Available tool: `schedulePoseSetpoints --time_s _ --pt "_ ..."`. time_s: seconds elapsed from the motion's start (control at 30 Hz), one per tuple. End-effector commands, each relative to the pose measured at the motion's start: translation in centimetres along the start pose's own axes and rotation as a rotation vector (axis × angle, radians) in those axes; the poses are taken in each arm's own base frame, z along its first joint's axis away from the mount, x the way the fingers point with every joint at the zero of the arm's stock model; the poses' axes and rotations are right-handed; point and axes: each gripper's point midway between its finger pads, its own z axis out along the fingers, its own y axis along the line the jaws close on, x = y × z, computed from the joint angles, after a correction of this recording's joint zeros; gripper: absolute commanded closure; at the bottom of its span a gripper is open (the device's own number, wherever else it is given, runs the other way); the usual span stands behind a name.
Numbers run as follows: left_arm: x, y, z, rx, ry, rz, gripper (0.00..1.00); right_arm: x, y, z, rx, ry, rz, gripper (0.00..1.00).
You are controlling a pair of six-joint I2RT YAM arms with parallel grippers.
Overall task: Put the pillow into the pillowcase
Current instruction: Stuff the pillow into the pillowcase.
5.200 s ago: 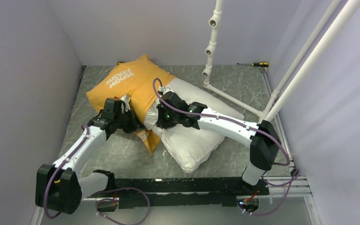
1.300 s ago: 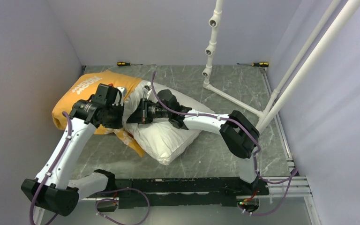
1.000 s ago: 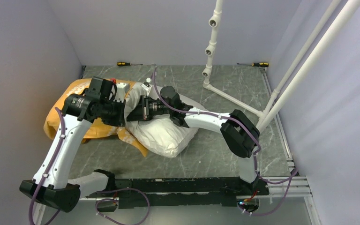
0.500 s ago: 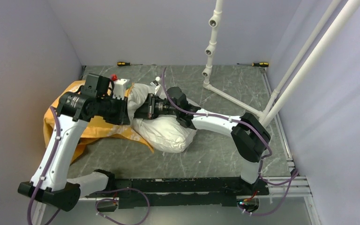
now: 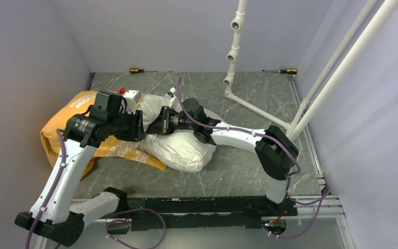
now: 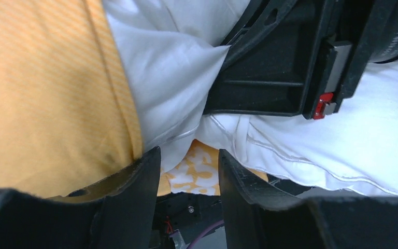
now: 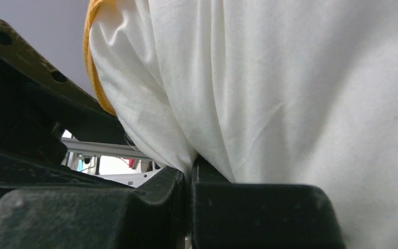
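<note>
Pinching a fold of the pillow (image 5: 179, 148) in our clenched right tool (image 7: 190, 174), we steady it on the desk (image 5: 228, 171) with one end at the pillowcase (image 5: 67, 132) mouth, likely so our left tool (image 6: 189, 161), jaws parted and empty beside the orange hem, can grab the cloth.

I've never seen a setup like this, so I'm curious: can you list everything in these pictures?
pillow: one, white, table centre, left end at the pillowcase mouth
pillowcase: one, orange-yellow, left of the pillow
screwdrivers: two, yellow-and-black, far table edge
pipe frame: one, white, far right
table: one, grey marbled, under everything
left gripper: one, black, open, at the pillowcase edge
right gripper: one, black, shut on pillow fabric
</note>
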Motion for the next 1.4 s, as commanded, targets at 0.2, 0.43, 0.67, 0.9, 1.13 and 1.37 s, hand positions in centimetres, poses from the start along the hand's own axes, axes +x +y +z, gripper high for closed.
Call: schedulePoseSetpoints --time_s 0.2,0.43,0.67,0.9,1.13,1.37 --pt "-2.8 0.3 -6.8 -0.071 -0.238 -0.066 0.48 -1.6 -3.0 0.3 0.079 -0.064 0.030 1.00" --pt "-4.3 2.6 -6.2 -0.201 -0.268 -0.083 0.49 -1.2 -3.3 0.5 0.078 -0.054 0.040 1.00" --pt "-4.4 2.4 -2.2 -0.170 -0.228 -0.098 0.52 -1.2 -3.4 0.6 0.077 -0.049 0.041 1.00" --pt "-3.7 3.5 -0.1 -0.217 -0.205 -0.117 1.00 -1.0 -3.5 0.9 0.072 -0.037 0.046 1.00" --pt "-5.2 1.9 -3.8 -0.154 -0.290 -0.106 1.00 -1.1 -2.8 0.7 0.049 -0.033 0.024 1.00" --pt "-6.4 -5.6 -5.8 0.255 -0.301 -0.040 1.00 -0.6 0.4 1.1 -0.103 0.007 -0.059 1.00"
